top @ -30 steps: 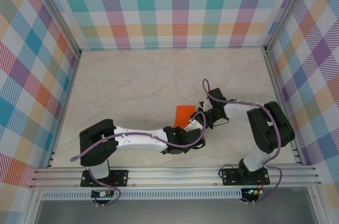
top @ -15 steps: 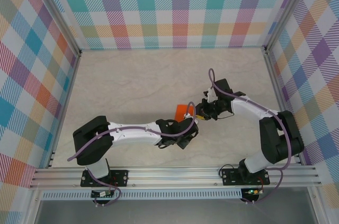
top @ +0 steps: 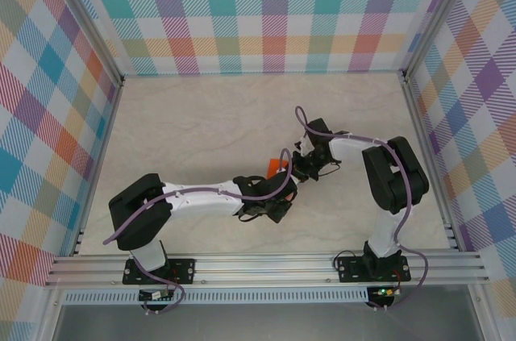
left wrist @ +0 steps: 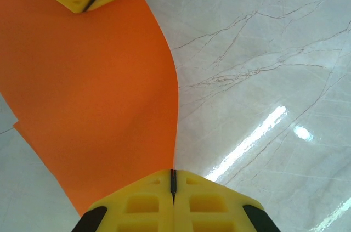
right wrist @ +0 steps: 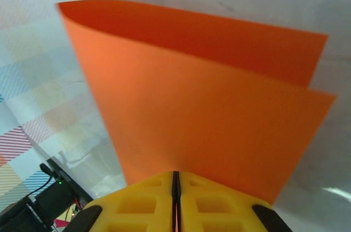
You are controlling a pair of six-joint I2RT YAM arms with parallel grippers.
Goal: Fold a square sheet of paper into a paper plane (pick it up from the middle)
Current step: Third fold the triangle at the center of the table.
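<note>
The orange sheet [top: 276, 166] is held near the middle of the table [left wrist: 274, 51], between the two arms, whose tips meet over it. The left claw [left wrist: 172, 180] is seen pressed tight, with no gap along its seam, and one edge of the sheet is pinched in it. From there the paper rises in a soft curve towards the other claw at the far side. The right claw [right wrist: 175, 180] is likewise closed to a thin line, and the paper is clamped in it. In its own view the sheet is doubled over into two layers, joined by a rounded bend at the left and not by a sharp crease. The free edges at the right are not quite matched — the back layer stands a little higher than the front one.

The step in hand is judged to be the first fold: the square is bent in half, but no crease is set. How much of the sheet is clear of the table cannot be told.

For the next move, the two free edges should be brought level and the bend laid down and pressed flat, so that a straight centre line is made. One grip must be kept while the other is loosened — otherwise the thin paper may spring open or slip askew.
</note>
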